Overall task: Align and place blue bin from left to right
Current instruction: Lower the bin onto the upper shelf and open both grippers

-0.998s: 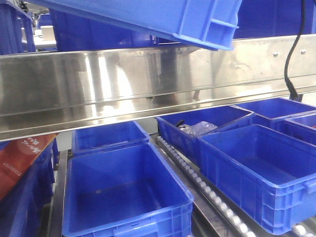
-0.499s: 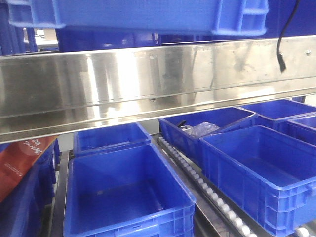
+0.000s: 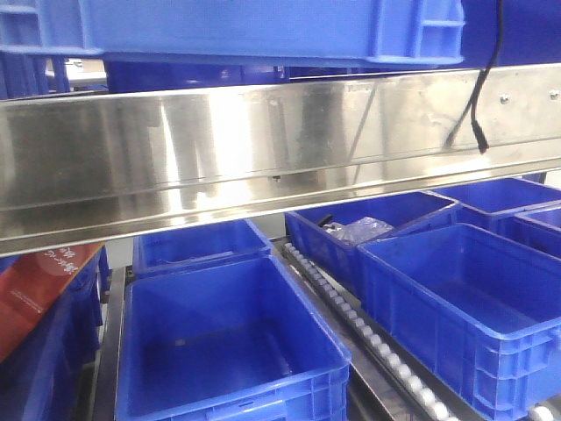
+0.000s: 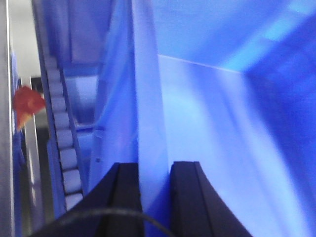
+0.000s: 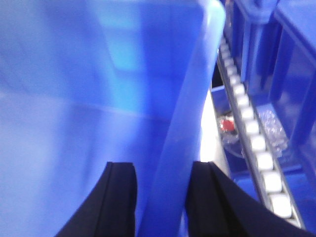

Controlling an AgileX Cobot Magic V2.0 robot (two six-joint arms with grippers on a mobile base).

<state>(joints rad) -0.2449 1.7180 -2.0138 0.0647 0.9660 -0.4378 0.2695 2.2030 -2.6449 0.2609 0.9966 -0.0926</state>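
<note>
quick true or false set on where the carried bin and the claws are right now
1. The blue bin is up above the steel rail. True.
2. The left claw straddles the bin's wall, one finger on each side. True.
3. The right claw hangs open, clear of the bin. False: it clamps the bin's rim.
4. The plastic bag lies in the nearest lower bin. False: that one looks empty; the bag is in the rear bin across the roller track.
5. A black cable dangles in front of the rail. True.
</note>
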